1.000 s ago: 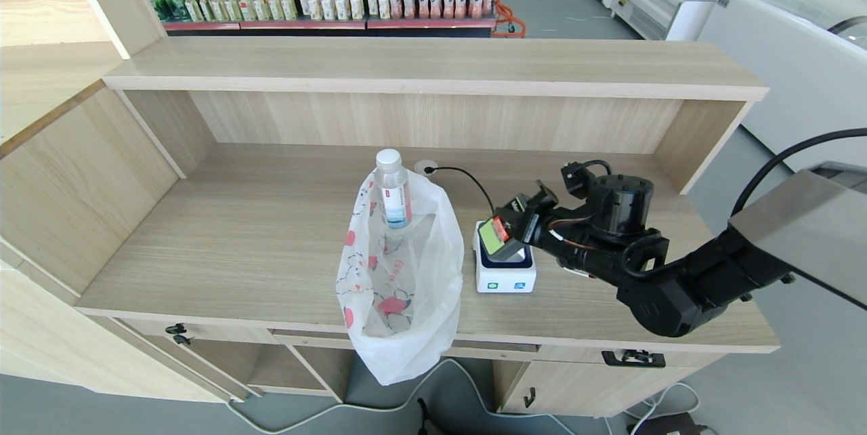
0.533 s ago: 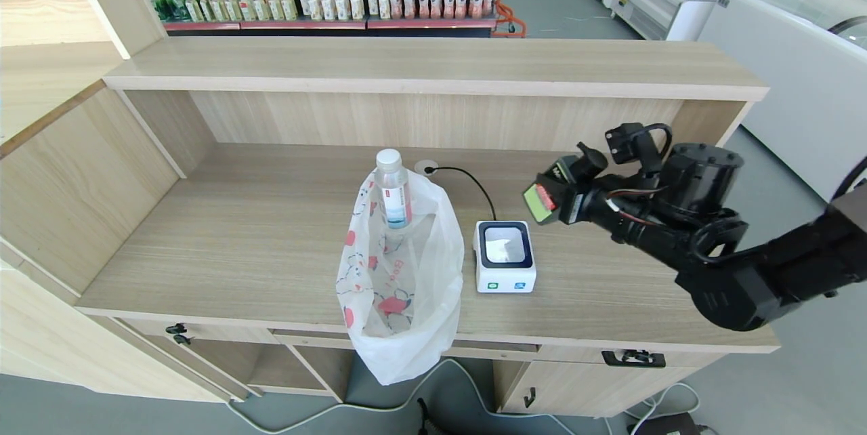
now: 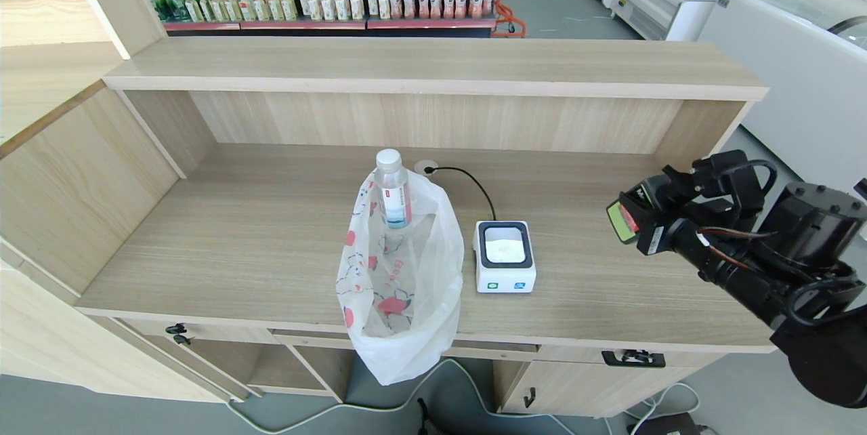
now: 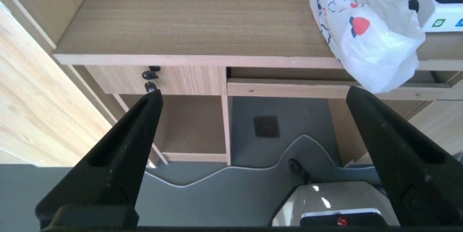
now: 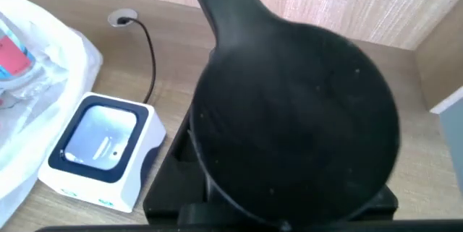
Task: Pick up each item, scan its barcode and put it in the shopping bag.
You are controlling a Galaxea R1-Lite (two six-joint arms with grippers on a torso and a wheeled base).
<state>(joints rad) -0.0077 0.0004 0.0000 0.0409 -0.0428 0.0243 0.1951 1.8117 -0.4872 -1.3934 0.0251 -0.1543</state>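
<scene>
A bottle is already stood in the shopping bag at the middle of the bench. A small green pack is gripped by the closed right end effector, well apart at 3 o'clock of the scanner; its bagging is judged outstanding. The left end effector is held open and empty.

Counter: light wood desk with a raised back ledge.
Shopping bag: 1 white printed bag, open, at the front edge, its bottom hanging over.
Scanner: 1 white box, just right of the bag.
Cable: black, running from the scanner to the rear grommet.
</scene>
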